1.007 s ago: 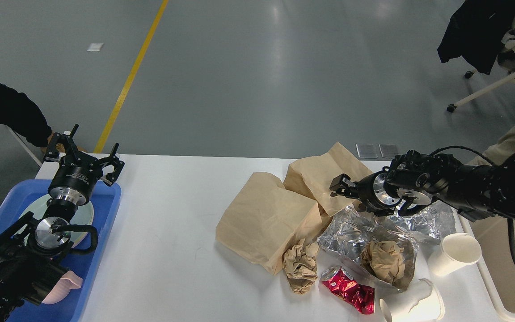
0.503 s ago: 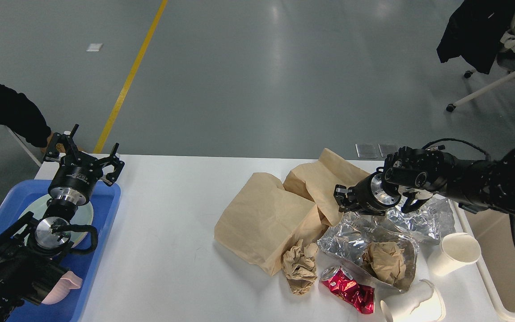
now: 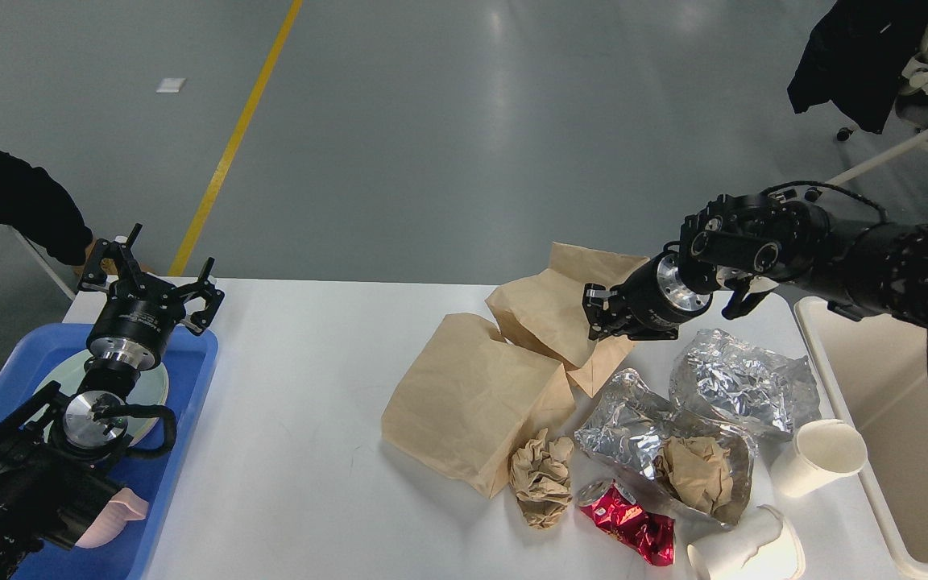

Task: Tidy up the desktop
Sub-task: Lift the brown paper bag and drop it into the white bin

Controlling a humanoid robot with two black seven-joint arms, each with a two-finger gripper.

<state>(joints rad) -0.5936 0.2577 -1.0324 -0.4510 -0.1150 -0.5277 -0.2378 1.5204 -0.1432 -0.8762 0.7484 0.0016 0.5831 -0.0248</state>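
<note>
Desktop (image 3: 311, 387), a smooth white worktop with rounded corners, fills the lower view beneath both arms. Right gripper (image 3: 602, 312), near the far edge, has its jaws pinched on a creased brown paper bag (image 3: 548, 310), lifting it above a second flat bag (image 3: 468, 407). Crinkled foil (image 3: 742, 383) and paper cups (image 3: 822, 455) lie toward the right edge. Left gripper (image 3: 154, 278) hangs with jaws spread, holding nothing, over a blue tray (image 3: 190, 403) at the left edge.
</note>
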